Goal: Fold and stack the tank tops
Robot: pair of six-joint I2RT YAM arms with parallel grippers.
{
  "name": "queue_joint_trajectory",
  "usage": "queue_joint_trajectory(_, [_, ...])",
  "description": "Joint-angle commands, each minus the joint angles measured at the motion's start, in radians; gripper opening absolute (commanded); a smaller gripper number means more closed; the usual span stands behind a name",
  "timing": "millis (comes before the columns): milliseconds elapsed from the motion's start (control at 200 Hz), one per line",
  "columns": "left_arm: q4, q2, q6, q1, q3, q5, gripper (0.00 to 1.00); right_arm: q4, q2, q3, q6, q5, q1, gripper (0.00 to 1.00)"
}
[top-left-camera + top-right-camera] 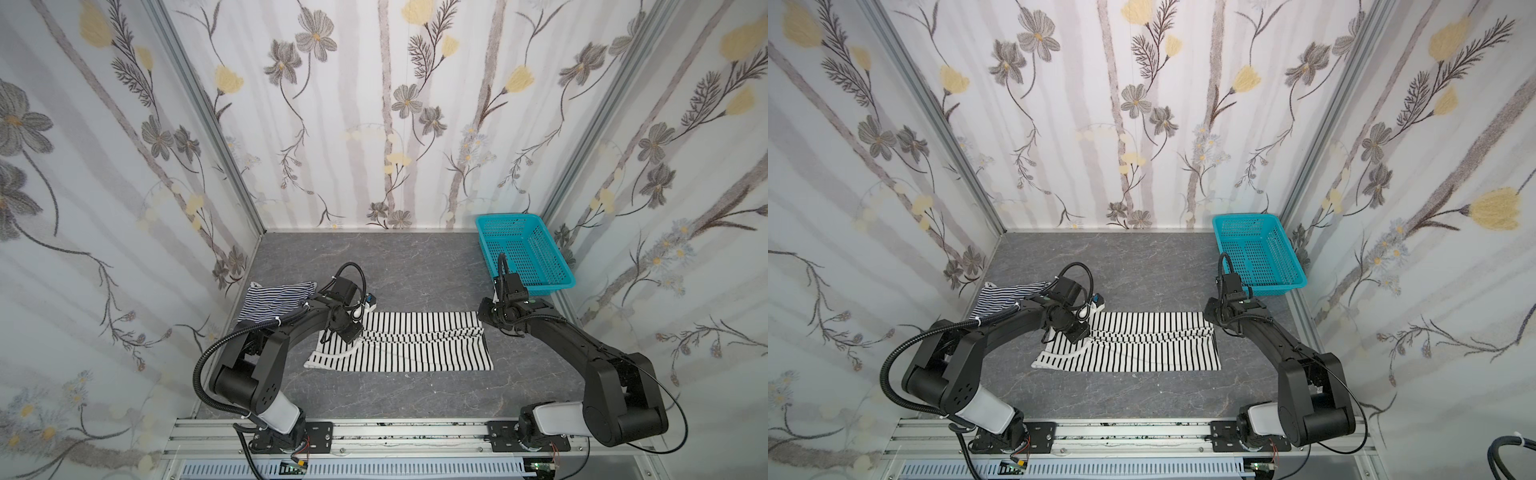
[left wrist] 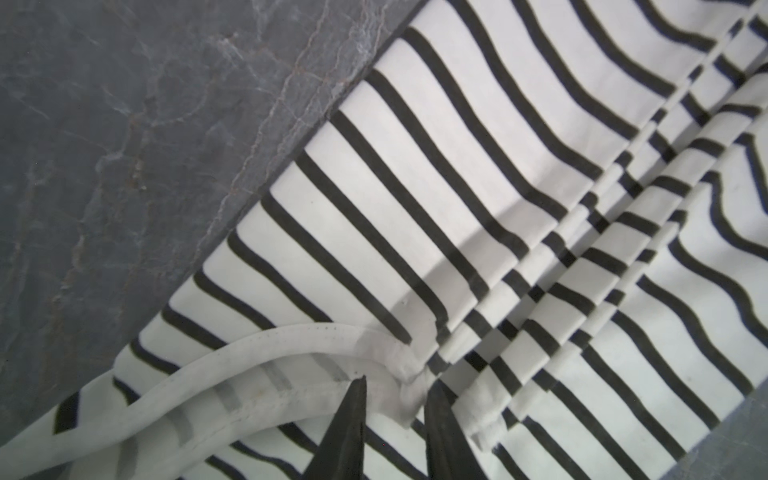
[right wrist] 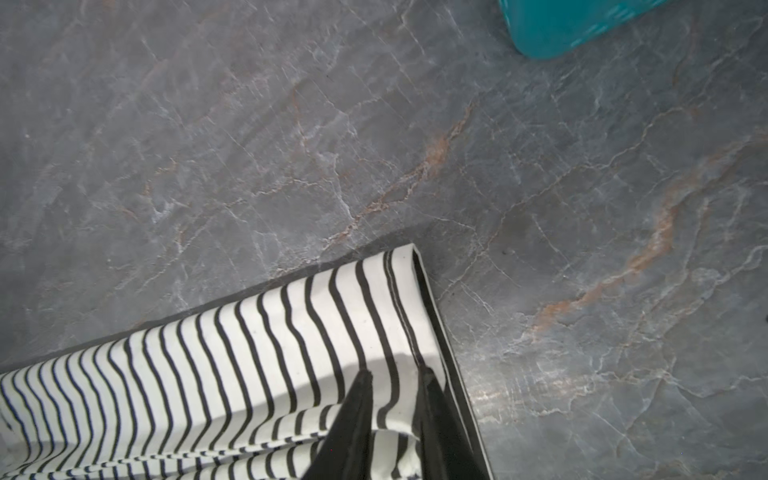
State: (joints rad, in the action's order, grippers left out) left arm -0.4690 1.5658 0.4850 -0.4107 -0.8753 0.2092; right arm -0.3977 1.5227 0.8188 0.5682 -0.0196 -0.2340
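The black-and-white striped tank top (image 1: 415,349) (image 1: 1142,349) lies in a long band across the middle of the table, its rear half laid over onto itself with a wrinkled edge along the centre. My left gripper (image 1: 351,330) (image 2: 395,384) stands over its left end by the white armhole trim (image 2: 249,353), jaws a little apart with nothing pinched. My right gripper (image 1: 484,312) (image 3: 392,374) is at the top's right hem (image 3: 415,316), jaws also slightly apart over the cloth. The navy-and-white tank top (image 1: 270,301) (image 1: 1000,299) lies folded flat at the left, partly behind my left arm.
A teal perforated basket (image 1: 525,253) (image 1: 1258,253) (image 3: 561,25) stands at the back right corner, just behind my right wrist. Flowered walls close in three sides. The grey marbled table (image 1: 395,266) shows bare behind and in front of the striped top.
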Motion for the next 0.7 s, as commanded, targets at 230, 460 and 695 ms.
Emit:
queue_joint_trajectory(230, [0.019,-0.059,-0.019,0.028,-0.075,-0.037,0.41,0.063,0.185,0.098,0.060,-0.008,-0.106,0.18])
queue_joint_trajectory(460, [0.077,0.099,-0.023,0.115,-0.208,-0.134,0.42,0.096,0.219,0.063,0.078,-0.017,-0.135,0.17])
queue_joint_trajectory(695, [0.087,0.199,-0.038,0.160,-0.266,-0.214,0.43,0.120,0.204,0.003,0.091,-0.019,-0.147,0.17])
